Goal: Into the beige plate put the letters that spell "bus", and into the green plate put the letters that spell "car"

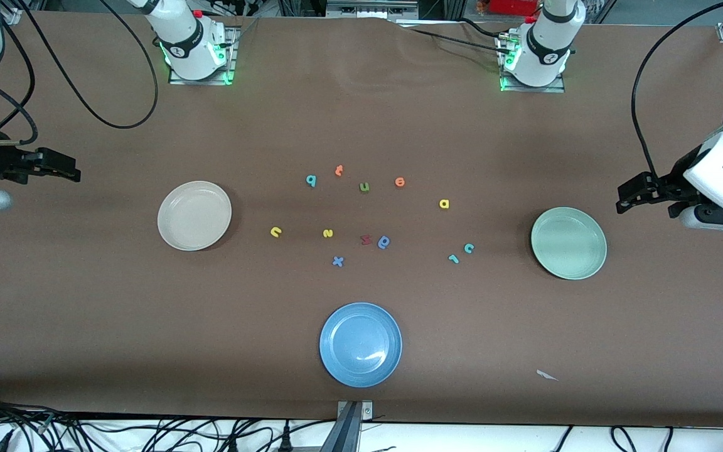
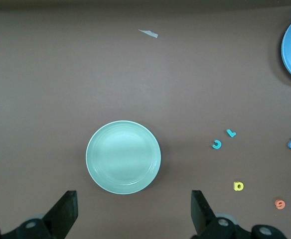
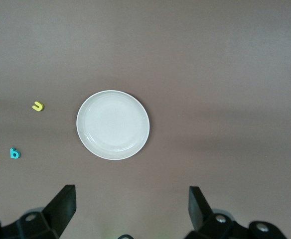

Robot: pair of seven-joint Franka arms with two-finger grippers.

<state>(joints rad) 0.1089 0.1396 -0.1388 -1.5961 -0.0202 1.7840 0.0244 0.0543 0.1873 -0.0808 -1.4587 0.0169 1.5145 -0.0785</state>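
Observation:
The empty beige plate (image 1: 194, 215) (image 3: 113, 124) lies toward the right arm's end, and the empty green plate (image 1: 568, 242) (image 2: 123, 157) toward the left arm's end. Between them on the table lie the teal b (image 1: 310, 181) (image 3: 15, 153), yellow u (image 1: 275, 232) (image 3: 38, 106), yellow s (image 1: 328, 233), teal c (image 1: 469, 248) (image 2: 216, 144), teal r (image 1: 454, 258) (image 2: 230, 133) and yellow a (image 1: 444, 203) (image 2: 238, 186). My right gripper (image 1: 73, 171) (image 3: 132, 206) hangs open and empty off the beige plate's outer side. My left gripper (image 1: 622, 199) (image 2: 134, 209) hangs open and empty just outside the green plate.
A blue plate (image 1: 360, 344) sits nearest the front camera. Other letters lie among the task's: orange t (image 1: 339, 170), olive u (image 1: 364, 186), an orange round letter (image 1: 400, 182), a dark red letter (image 1: 366, 239), a blue rounded letter (image 1: 384, 242), a blue x (image 1: 337, 261). A white scrap (image 1: 546, 375) lies near the front edge.

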